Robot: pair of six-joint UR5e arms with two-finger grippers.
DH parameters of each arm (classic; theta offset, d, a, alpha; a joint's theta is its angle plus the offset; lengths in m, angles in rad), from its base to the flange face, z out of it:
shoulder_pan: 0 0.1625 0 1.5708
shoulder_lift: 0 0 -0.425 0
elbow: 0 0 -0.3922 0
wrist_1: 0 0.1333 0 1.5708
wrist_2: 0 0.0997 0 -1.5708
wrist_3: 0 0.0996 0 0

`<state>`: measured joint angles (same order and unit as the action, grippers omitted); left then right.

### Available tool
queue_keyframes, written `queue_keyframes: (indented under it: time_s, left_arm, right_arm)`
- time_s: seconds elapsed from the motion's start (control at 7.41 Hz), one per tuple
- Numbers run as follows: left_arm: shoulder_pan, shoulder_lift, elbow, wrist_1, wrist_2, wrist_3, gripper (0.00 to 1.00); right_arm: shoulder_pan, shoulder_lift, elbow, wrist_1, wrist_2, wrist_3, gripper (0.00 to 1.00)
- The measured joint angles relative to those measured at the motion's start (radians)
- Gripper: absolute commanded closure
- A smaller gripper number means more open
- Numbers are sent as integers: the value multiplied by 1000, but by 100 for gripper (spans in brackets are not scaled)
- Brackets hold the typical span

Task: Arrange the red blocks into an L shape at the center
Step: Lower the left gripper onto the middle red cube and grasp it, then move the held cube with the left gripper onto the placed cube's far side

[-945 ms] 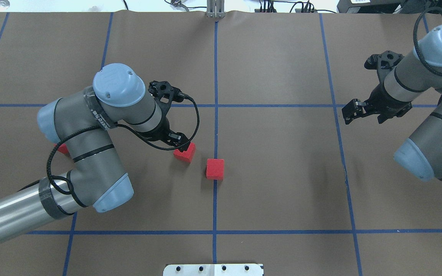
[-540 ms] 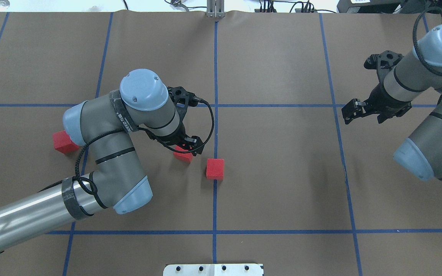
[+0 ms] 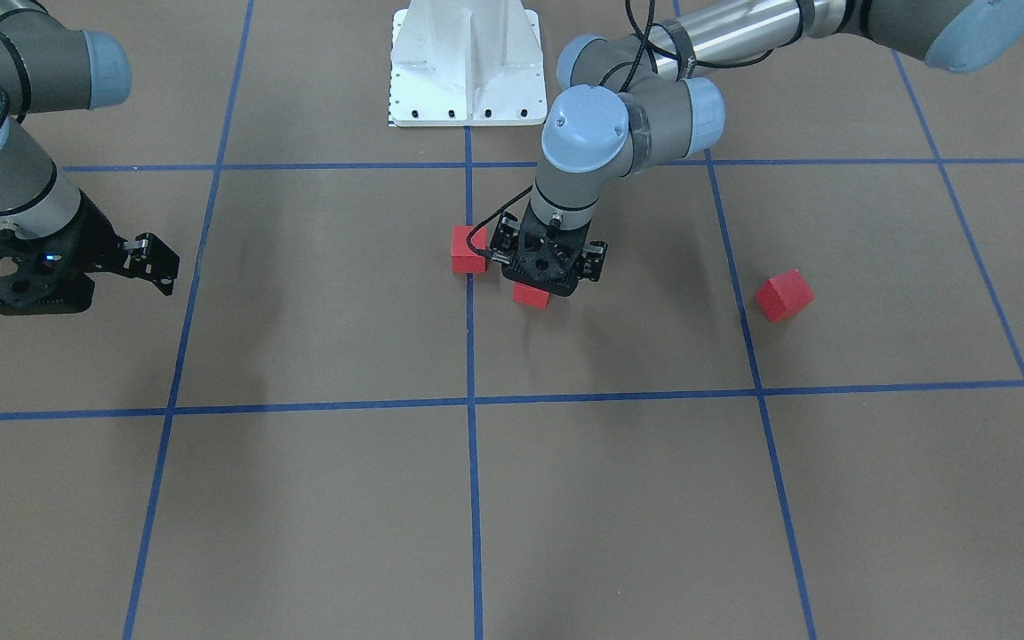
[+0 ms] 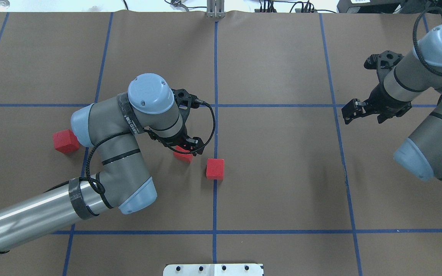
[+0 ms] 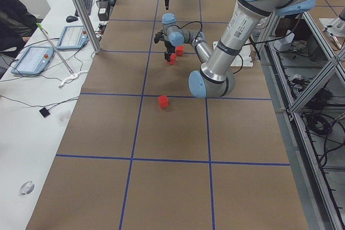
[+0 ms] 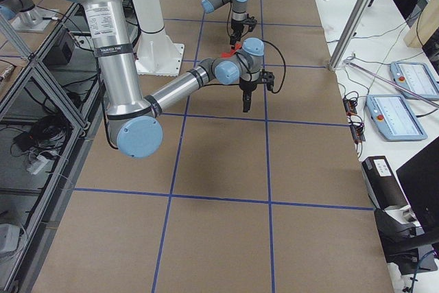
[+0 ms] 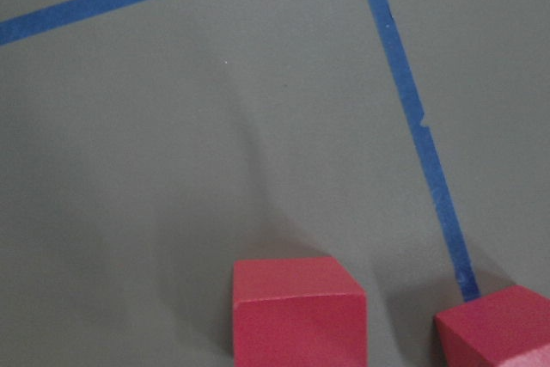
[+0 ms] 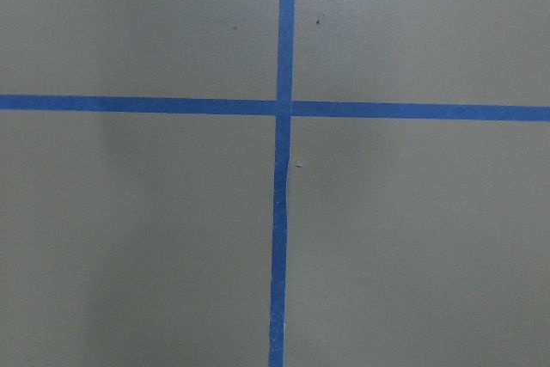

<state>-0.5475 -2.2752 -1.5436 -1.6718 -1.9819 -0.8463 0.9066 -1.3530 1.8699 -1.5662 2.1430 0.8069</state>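
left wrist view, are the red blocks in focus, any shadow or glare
Left wrist view: both red blocks slightly soft, cropped at the bottom edge, faint shadow streak above them. Overhead view: sheen on the left arm's silver tube.

You're looking at matt red blocks (image 4: pixel 215 169) with plain smooth faces on a matt brown paper-like cover (image 4: pixel 282 172) crossed by smooth blue tape (image 4: pixel 215 69), while the left arm (image 4: pixel 33 216) shows satiny bare metal tubing and glossy blue-grey plastic caps (image 4: pixel 147 94) at the joints.

Robotics lab, probably, grid-taped table (image 4: pixel 282 172), teach pendants (image 6: pixel 392 116) (cabled)
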Motion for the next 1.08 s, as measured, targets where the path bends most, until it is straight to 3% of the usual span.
queue_keyframes:
  time_s: [0.13, 0.4, 0.54, 0.67, 1.08]
  left_arm:
    - [2, -3, 9, -1, 3, 1, 10]
    - [7, -5, 16, -4, 3, -4, 48]
    - [12, -6, 17, -5, 3, -9, 90]
    - [15, -7, 17, -6, 3, -12, 100]
    - [1, -25, -21, 34, -4, -16, 100]
  right_arm:
    - [-1, 0, 0, 0, 0, 0, 1]
    - [-1, 0, 1, 0, 0, 1, 1]
    - [-1, 0, 2, 0, 0, 1, 1]
    - [0, 2, 4, 0, 0, 1, 1]
    - [0, 4, 6, 0, 0, 1, 1]
